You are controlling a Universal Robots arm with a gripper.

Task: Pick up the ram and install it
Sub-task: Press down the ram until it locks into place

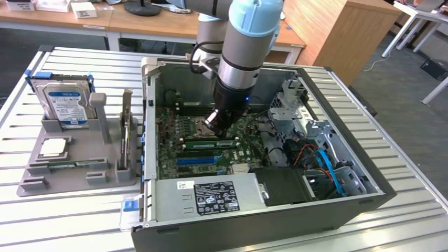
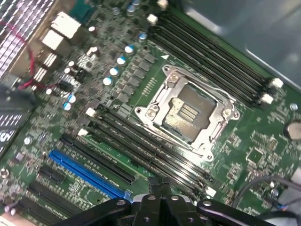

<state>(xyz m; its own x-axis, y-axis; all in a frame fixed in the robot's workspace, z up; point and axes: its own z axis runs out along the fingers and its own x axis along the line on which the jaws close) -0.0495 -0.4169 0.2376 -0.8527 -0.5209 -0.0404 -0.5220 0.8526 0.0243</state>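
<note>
Gripper (image 1: 222, 132) fingers pressed together, holding nothing, tips low over the motherboard (image 1: 183, 149) inside the open computer case (image 1: 308, 205). Just beneath its tips, the ram (image 1: 209, 142) lies seated in a slot beside the processor socket (image 2: 188, 112).

None of the print can be made out: the white-and-blue label on the hard drive (image 1: 67, 102), the black label on the power supply (image 1: 216, 195) and the small white sticker (image 1: 184, 185) beside it carry markings too small to read.
</note>
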